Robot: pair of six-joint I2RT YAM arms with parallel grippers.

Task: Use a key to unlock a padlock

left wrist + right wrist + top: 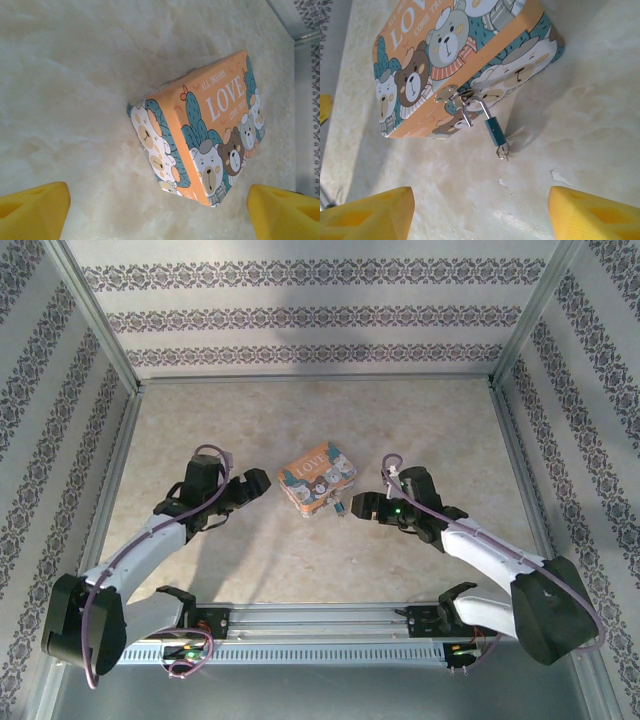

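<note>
Found the padlock (491, 127) hanging by its shackle from the hasp (451, 95) on the front wall of the orange tin (460, 60), with teal body slanting down toward the table (590, 130). Noted a small silvery piece (502, 151) at the body's lower end; cannot tell whether key or ring. Observed the right gripper (480, 215) near the padlock and apart from it, with yellow fingers (370, 215) spread wide. Observed the left gripper (160, 215) at the tin's opposite side, likewise spread wide, touching nothing. Confirmed from above: tin mid-table, between both grippers
</note>
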